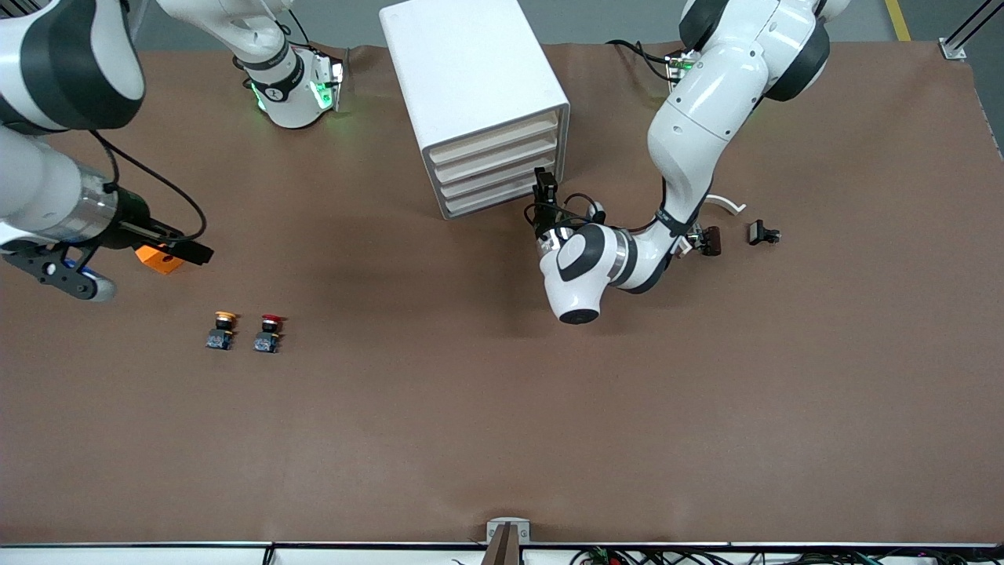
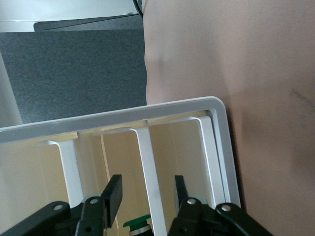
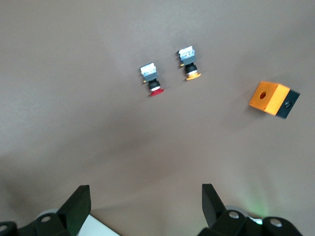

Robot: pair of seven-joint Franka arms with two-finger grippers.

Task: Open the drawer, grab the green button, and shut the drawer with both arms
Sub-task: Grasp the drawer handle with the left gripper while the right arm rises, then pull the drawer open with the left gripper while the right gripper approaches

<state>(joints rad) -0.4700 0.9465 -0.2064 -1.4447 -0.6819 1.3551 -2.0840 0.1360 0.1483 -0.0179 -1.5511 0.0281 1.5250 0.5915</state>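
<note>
- Right gripper (image 3: pixel 145 206) moves over bare table near the orange block (image 1: pixel 161 259); only its wrist view shows the fingers (image 3: pixel 78 204) wide apart, holding nothing.
- Yellow button (image 1: pixel 224 329) and red button (image 1: pixel 268 331) stand side by side, nearer the front camera.
- Left gripper (image 1: pixel 543 192) is at the cabinet (image 1: pixel 478 102) front, fingers (image 2: pixel 113 194) apart astride a white handle (image 2: pixel 147 167).
- Button (image 2: pixel 138 223): only its green cap and the top of its body show (left wrist view alone), cut off by the frame edge between those fingers.
</note>
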